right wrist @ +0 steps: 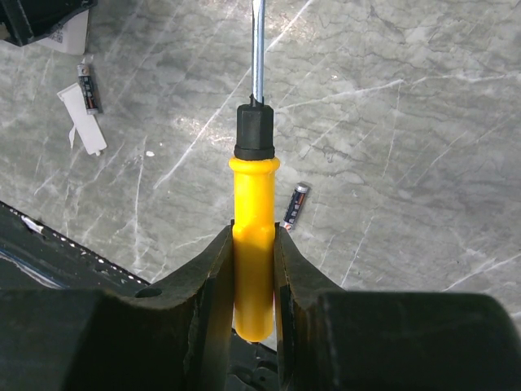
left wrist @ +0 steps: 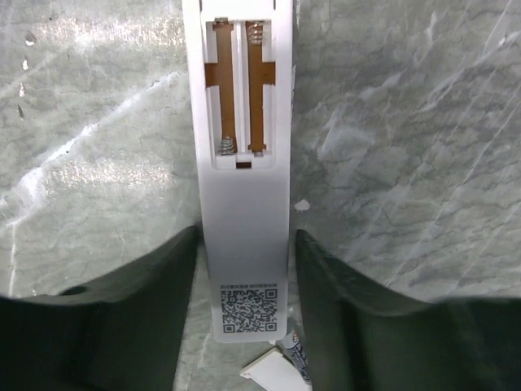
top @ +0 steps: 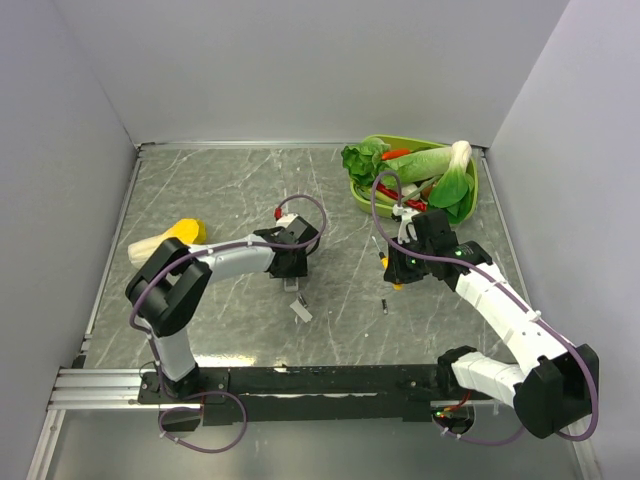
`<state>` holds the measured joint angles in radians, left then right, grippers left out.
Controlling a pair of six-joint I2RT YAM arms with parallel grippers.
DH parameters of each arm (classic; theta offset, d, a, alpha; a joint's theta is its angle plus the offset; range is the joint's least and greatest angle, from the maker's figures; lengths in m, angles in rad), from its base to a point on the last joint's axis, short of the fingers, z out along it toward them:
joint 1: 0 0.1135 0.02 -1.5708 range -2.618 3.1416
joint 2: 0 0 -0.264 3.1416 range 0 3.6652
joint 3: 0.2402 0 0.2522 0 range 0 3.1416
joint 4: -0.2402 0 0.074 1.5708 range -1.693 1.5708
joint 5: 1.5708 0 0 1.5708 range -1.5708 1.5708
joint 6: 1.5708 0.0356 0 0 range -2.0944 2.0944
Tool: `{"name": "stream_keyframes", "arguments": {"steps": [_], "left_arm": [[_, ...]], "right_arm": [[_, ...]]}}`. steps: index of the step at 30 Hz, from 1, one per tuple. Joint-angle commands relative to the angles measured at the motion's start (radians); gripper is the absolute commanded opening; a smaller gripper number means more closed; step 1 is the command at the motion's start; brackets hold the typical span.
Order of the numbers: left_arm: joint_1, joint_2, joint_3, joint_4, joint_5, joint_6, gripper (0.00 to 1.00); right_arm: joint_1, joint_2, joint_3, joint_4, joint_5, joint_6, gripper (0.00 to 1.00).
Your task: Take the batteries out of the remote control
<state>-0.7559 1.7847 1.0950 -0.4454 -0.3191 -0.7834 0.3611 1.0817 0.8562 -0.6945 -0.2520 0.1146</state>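
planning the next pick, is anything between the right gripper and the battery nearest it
Only the screwdriver: the right gripper is shut on it. The battery lies beside the handle, nothing else between.

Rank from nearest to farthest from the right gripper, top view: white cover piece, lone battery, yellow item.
1. lone battery, close by the right gripper
2. white cover piece, table centre
3. yellow item, far left

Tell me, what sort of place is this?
Probably a robotics test booth: plain grey walls box in a marble-patterned tabletop, two white-and-black robot arms bolted at its near edge, a green bowl of vegetables.
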Motion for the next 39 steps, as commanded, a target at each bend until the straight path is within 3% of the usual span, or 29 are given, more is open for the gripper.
{"name": "stream_keyframes", "arguments": {"steps": [1,7,11,18,21,25,28,39], "left_arm": [[0.001,-0.014,0.016,0.01,0.014,-0.002,0.6],[0.003,-0.122,0.042,-0.001,0.051,-0.008,0.84],[0.018,-0.246,0.045,0.007,0.052,0.013,0.99],[0.116,-0.456,-0.052,-0.059,-0.051,0.001,0.99],[0.171,-0.553,-0.144,-0.035,0.062,-0.051,0.99],[0.213,-0.672,-0.234,0.002,0.087,-0.053,0.99],[0.214,-0.755,-0.285,0.03,0.08,-0.043,0.99],[0.214,-0.811,-0.311,0.08,0.184,0.001,0.99]], "right_arm": [[-0.002,-0.014,-0.008,0.026,0.002,0.01,0.0],[0.021,0.006,-0.06,0.099,-0.05,0.091,0.0],[0.128,0.046,-0.063,0.168,-0.007,0.178,0.0],[0.251,0.236,-0.008,0.26,0.092,0.241,0.06],[0.26,0.338,0.018,0.285,0.129,0.241,0.09],[0.269,0.403,0.04,0.303,0.178,0.234,0.13],[0.277,0.441,0.04,0.325,0.191,0.235,0.24],[0.288,0.46,0.072,0.294,0.24,0.226,0.44]]}}
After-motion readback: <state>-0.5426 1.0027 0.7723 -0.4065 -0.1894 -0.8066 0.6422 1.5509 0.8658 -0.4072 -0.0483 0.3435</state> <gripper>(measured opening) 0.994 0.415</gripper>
